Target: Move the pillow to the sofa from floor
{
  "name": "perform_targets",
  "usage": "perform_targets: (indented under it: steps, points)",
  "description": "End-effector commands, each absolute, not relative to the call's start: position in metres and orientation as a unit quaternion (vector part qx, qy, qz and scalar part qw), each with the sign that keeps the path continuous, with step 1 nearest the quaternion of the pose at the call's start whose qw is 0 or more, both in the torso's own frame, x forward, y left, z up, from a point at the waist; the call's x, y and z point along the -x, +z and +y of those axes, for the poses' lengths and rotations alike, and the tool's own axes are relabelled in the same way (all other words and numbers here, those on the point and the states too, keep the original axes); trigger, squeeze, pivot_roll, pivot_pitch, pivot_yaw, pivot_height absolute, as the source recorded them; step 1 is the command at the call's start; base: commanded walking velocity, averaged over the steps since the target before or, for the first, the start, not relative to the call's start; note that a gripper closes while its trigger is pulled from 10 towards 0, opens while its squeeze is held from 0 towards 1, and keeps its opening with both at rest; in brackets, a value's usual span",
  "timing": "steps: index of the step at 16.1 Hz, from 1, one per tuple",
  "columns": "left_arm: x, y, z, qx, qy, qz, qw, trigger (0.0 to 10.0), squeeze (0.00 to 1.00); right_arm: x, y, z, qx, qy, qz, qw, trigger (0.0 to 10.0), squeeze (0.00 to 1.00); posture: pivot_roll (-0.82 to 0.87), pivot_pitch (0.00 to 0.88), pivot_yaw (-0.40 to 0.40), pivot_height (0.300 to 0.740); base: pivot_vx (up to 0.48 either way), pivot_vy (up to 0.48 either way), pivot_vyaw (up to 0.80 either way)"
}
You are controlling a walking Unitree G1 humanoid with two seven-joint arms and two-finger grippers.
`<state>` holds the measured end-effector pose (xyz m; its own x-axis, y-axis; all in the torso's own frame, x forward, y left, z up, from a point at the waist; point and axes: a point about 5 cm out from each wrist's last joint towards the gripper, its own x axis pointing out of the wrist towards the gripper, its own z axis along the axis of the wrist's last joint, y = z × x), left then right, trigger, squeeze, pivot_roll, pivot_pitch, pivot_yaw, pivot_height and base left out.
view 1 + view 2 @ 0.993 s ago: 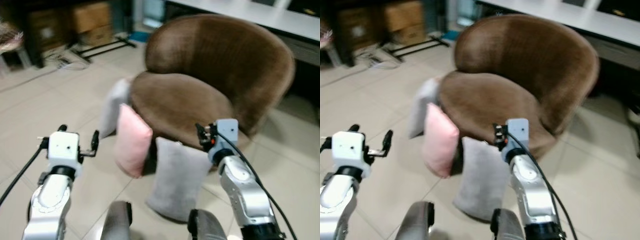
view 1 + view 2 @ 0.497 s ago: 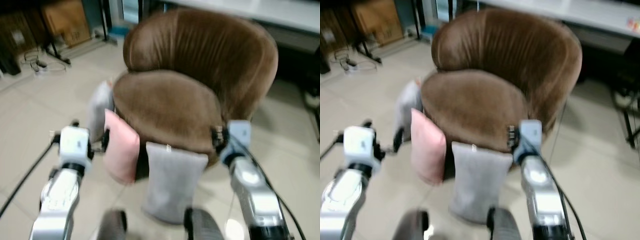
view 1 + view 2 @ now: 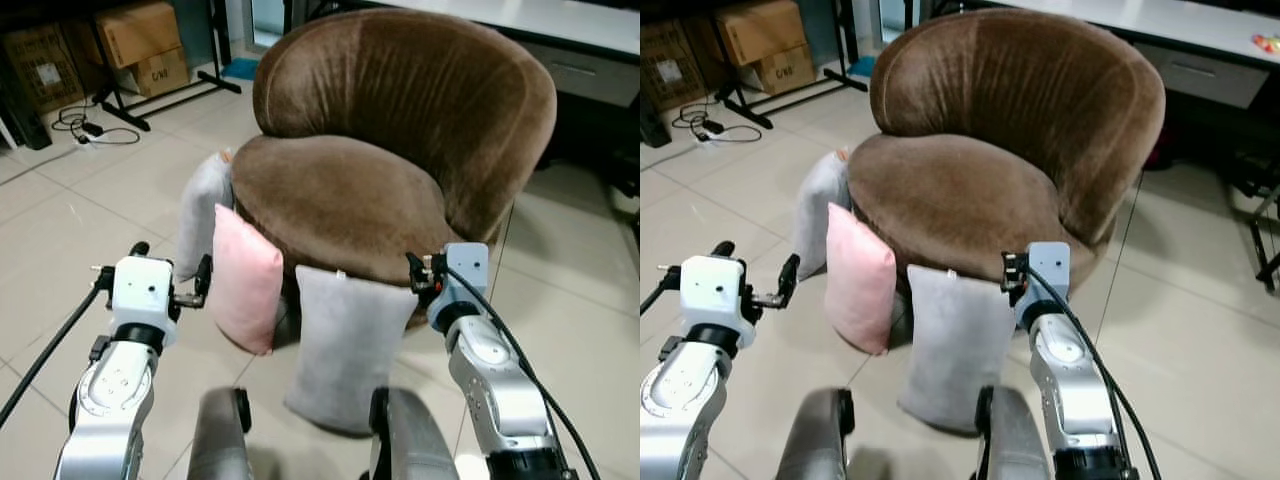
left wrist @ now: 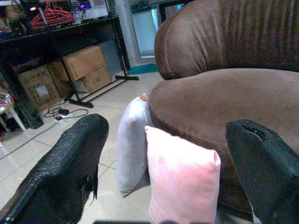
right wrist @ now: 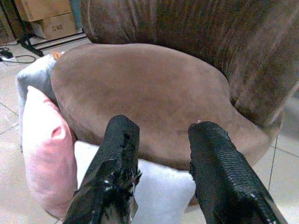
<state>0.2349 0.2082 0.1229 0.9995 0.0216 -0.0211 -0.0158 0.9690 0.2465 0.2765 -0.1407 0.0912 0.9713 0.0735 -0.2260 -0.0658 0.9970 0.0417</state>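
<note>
Lower centre of the head view, our right pincer (image 3: 412,272), fingers parted and empty, sits just above the upright grey rectangular pillow (image 3: 347,345) leaning on the round brown velvet sofa (image 3: 350,200); our left pincer (image 3: 170,275), wide open, faces the pink pillow (image 3: 246,292).
</note>
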Motion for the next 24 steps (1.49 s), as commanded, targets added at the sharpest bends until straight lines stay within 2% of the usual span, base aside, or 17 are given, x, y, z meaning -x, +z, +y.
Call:
perform_targets:
  steps: [1, 6, 15, 20, 24]
  points:
    - [-0.2362, 0.1239, 0.2071, -0.124, 0.011, 0.007, 0.992, 10.0, 0.0, -0.2766, 0.0918, -0.1423, -0.016, 0.035, 0.117, 0.992, 10.0, 0.0, -0.01, 0.0, -0.039, 0.505, 0.0, 0.0, 0.0]
    - [-0.2363, 0.1239, 0.2047, -0.111, -0.007, 0.005, 0.994, 10.0, 0.0, -0.2792, 0.0926, -0.143, -0.008, 0.03, 0.112, 0.993, 10.0, 0.0, -0.02, 0.0, -0.038, 0.495, 0.0, 0.0, 0.0]
    - [-0.2374, 0.1234, 0.2058, -0.111, -0.01, 0.004, 0.994, 10.0, 0.0, -0.2819, 0.0965, -0.1416, -0.007, 0.033, 0.095, 0.995, 10.0, 0.0, -0.01, 0.0, -0.038, 0.495, 0.325, 0.0, 0.0]
    - [-0.2378, 0.1234, 0.2066, -0.112, -0.01, 0.004, 0.994, 10.0, 0.0, -0.2828, 0.0957, -0.141, 0.002, 0.034, 0.096, 0.995, 10.0, 0.0, -0.01, 0.0, -0.039, 0.495, 0.324, 0.0, 0.73]
    - [-0.2392, 0.1225, 0.2077, -0.123, -0.005, 0.007, 0.992, 10.0, 0.0, -0.2847, 0.0968, -0.1448, -0.026, 0.017, 0.093, 0.995, 10.0, 0.0, -0.01, 0.0, -0.039, 0.495, 0.074, 0.0, 0.0]
